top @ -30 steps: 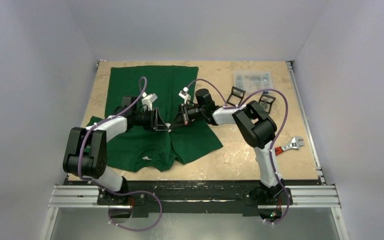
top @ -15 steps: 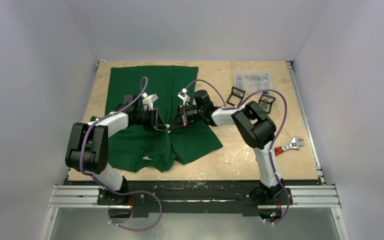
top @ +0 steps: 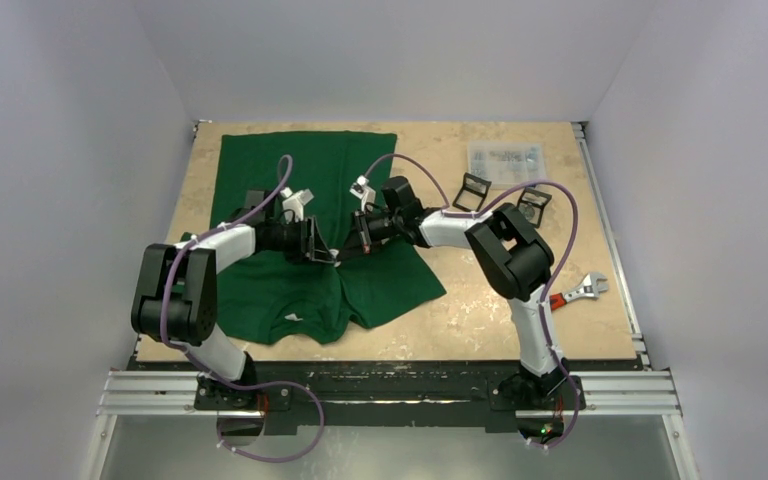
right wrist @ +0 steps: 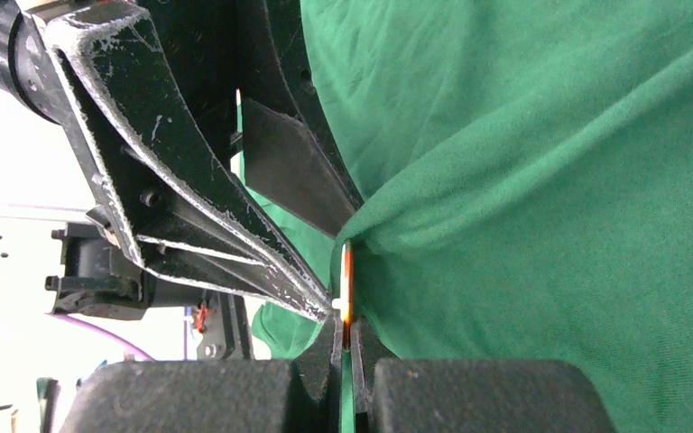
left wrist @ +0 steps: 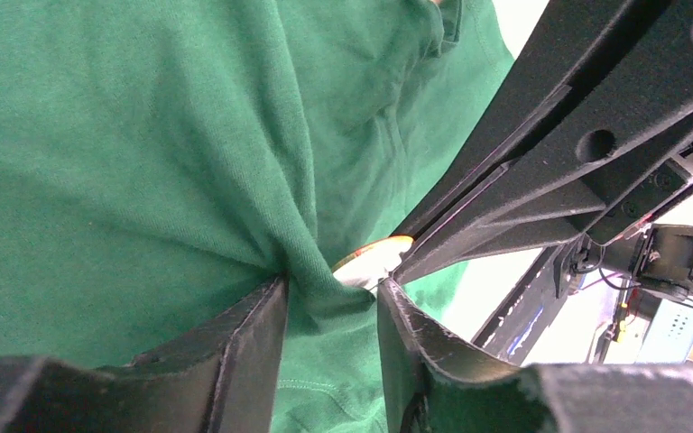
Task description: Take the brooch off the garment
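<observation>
The garment [top: 290, 180], a dark green T-shirt, lies spread on the left half of the table and fills the left wrist view [left wrist: 126, 144] and the right wrist view [right wrist: 550, 198]. The brooch [left wrist: 374, 262] is a thin round disc with an orange rim, seen edge-on in the right wrist view [right wrist: 346, 280]. My left gripper [top: 322, 252] is partly open around a raised fold of the garment right beside the brooch [left wrist: 329, 289]. My right gripper [top: 348, 248] faces it tip to tip and is shut on the brooch's edge [right wrist: 346, 329].
A red-handled adjustable wrench [top: 578, 290] lies at the table's right edge. A clear plastic box [top: 505, 157] sits at the back right, with two small black frames [top: 472, 190] [top: 533, 205] near it. The shirt's lower part is bunched near the front [top: 390, 285].
Both grippers, still meeting at the fold, have shifted slightly left. The left elbow has moved a little. The left gripper has opened a little; the right is still shut.
</observation>
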